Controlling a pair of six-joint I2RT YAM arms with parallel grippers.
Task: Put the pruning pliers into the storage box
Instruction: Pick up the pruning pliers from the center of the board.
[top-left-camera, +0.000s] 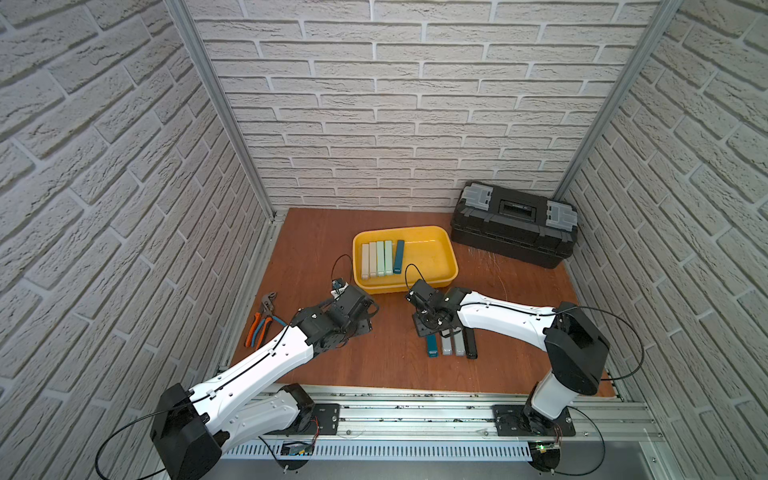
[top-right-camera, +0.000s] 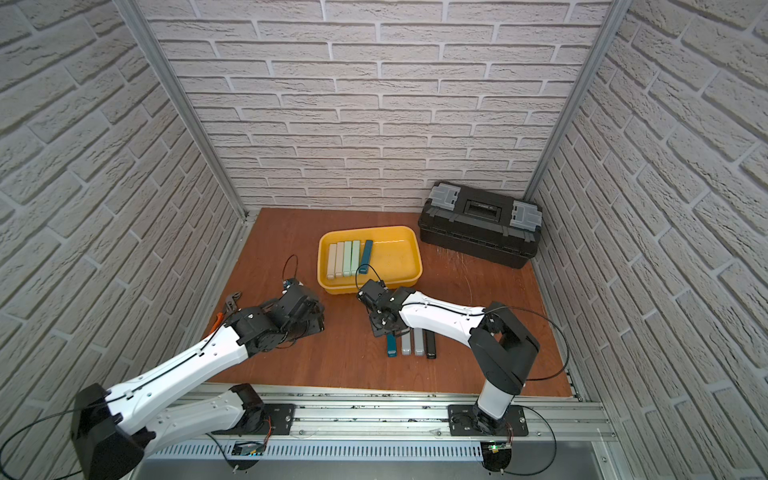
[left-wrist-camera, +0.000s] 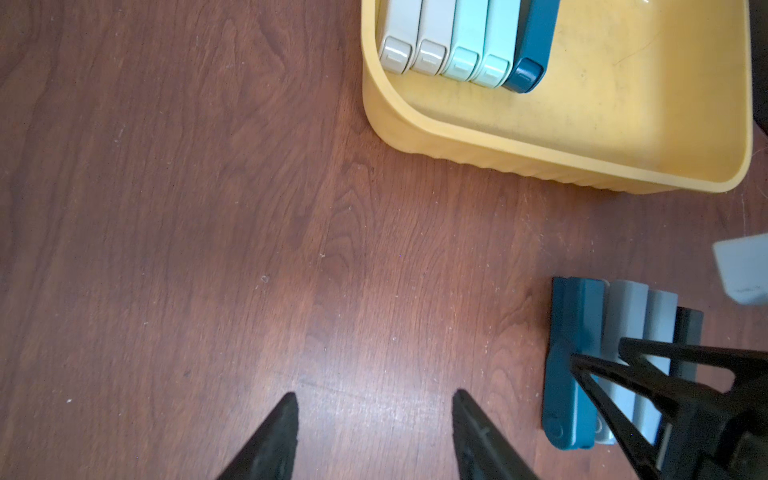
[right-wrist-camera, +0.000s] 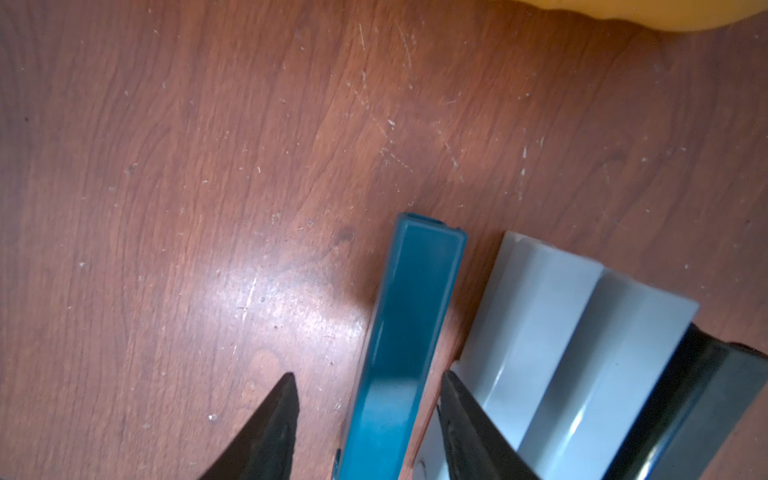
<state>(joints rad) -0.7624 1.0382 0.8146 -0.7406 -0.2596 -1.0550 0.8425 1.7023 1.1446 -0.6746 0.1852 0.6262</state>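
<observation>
You have nine slim pruning pliers (top-left-camera: 380, 258): five lie side by side in the yellow storage box (top-left-camera: 386, 287), four on the tabletop (top-left-camera: 332, 365). Your right tool (right-wrist-camera: 368, 374) straddles the teal bar (right-wrist-camera: 399, 332), jaws apart, not gripping; your left tool (left-wrist-camera: 375, 394) gapes empty

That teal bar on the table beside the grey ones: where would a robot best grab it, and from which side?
Across its narrow width, straight down from above. The teal bar lies flat at the end of its row, so one long side is free; the grey bar lies close beside the other, leaving only a thin gap. The right gripper straddles it that way, jaws open.
</observation>
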